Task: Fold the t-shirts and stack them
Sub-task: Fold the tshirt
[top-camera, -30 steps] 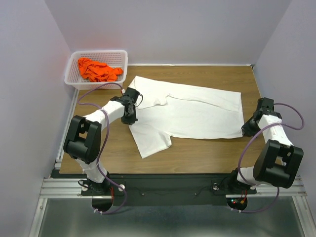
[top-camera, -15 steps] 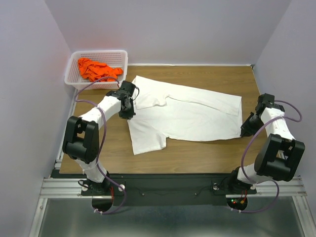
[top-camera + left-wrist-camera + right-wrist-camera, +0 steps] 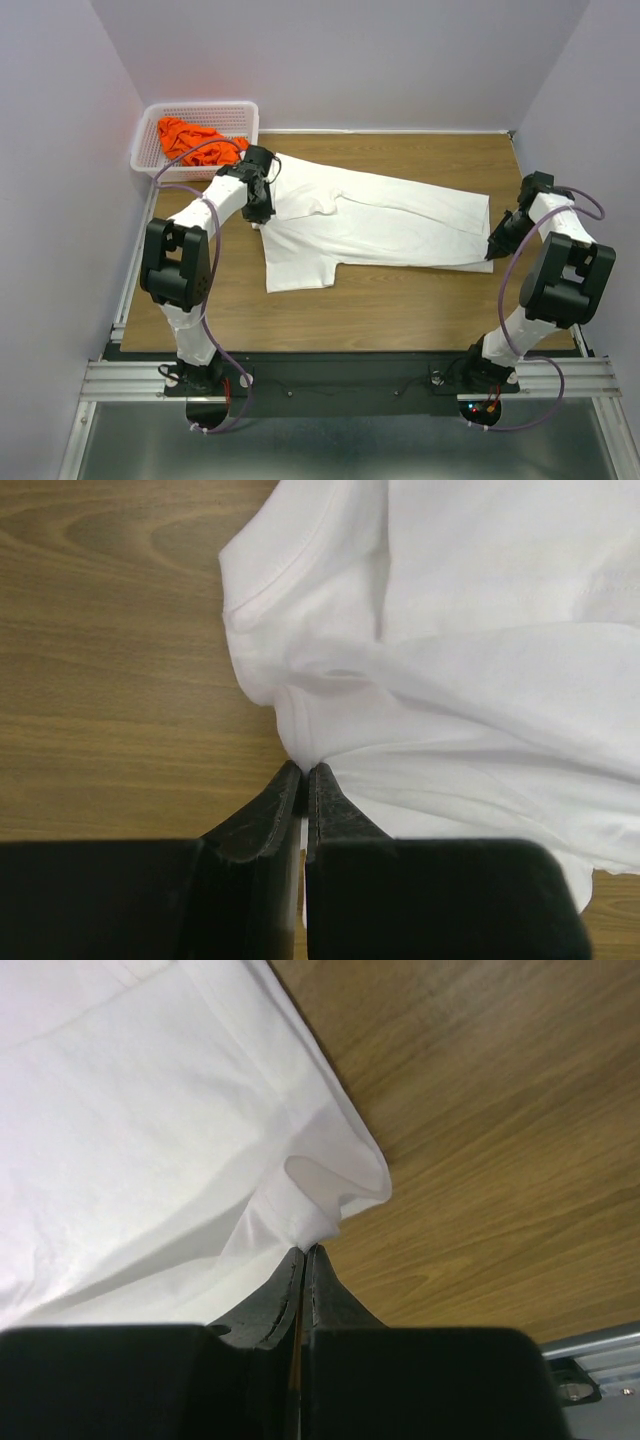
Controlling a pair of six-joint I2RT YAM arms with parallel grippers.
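At the far left you see the white basket (image 3: 145, 152) with an orange garment (image 3: 195, 140) bunched inside. Your left gripper (image 3: 304, 772) is clenched on the left edge of the white t-shirt (image 3: 390, 225), which lies spread across the middle of the table (image 3: 400, 300). At the right, your right gripper (image 3: 303, 1252) pinches the shirt's near right corner.

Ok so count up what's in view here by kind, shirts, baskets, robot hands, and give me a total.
White cotton t-shirt, near edge held up: 1
White plastic mesh basket: 1
Crumpled orange cloth bundle inside it: 1 (cannot tell whether it is more than one garment)
Black robot hands: 2, the left hand and the right hand, each shut on the t-shirt
Total: 5
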